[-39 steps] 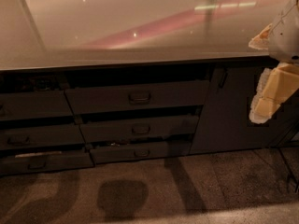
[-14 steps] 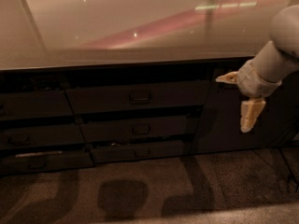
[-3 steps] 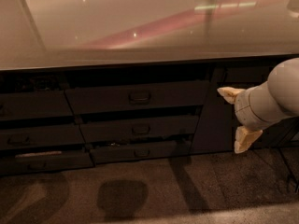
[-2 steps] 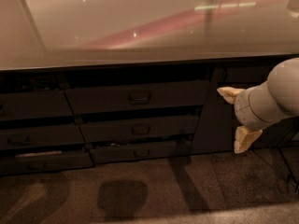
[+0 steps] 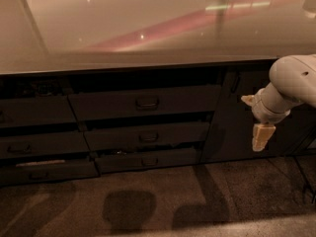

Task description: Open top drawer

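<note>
Camera view: gripper (image 5: 252, 123), cream fingers (image 5: 261, 136) spread apart, holding nothing; hangs on white arm (image 5: 291, 80) in front of tall dark cabinet door (image 5: 222, 127). Top drawer (image 5: 123, 104), well to its left at about the same height, untouched, loop handle (image 5: 147, 102) at centre. Narrower drawers (image 5: 145, 136) down-left. Pale countertop (image 5: 148, 28) above. Speckled floor (image 5: 163, 201) below

Glossy countertop (image 5: 123, 28), matt dark top drawer (image 5: 106, 105) — smooth cream pincer (image 5: 254, 122) at right

Glossy countertop (image 5: 148, 28); narrower drawer fronts (image 5: 170, 132) centre; tall cabinet door (image 5: 224, 120) right; shadowed floor (image 5: 64, 206).
</note>
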Motion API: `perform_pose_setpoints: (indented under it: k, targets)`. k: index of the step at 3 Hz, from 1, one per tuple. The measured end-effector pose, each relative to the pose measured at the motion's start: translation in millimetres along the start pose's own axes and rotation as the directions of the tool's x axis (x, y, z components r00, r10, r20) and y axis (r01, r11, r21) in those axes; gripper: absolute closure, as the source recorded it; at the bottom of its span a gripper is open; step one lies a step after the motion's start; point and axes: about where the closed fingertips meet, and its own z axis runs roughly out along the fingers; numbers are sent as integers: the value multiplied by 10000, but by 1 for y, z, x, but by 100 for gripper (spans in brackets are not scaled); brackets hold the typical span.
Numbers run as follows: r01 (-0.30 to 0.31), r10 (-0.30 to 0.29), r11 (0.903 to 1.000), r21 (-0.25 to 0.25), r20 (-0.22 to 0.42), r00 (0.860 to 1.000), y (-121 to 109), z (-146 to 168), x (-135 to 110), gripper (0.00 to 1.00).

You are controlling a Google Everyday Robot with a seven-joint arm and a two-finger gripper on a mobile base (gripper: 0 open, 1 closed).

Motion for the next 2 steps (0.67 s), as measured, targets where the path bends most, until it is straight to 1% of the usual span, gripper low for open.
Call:
perform_pose_setpoints:
  k: [1,2]
  targets:
    - [8,-8,10000,-3,-4,10000,0,0,0,0]
    - [468,-464,9989,70,-502,9977,0,-2,-25,0]
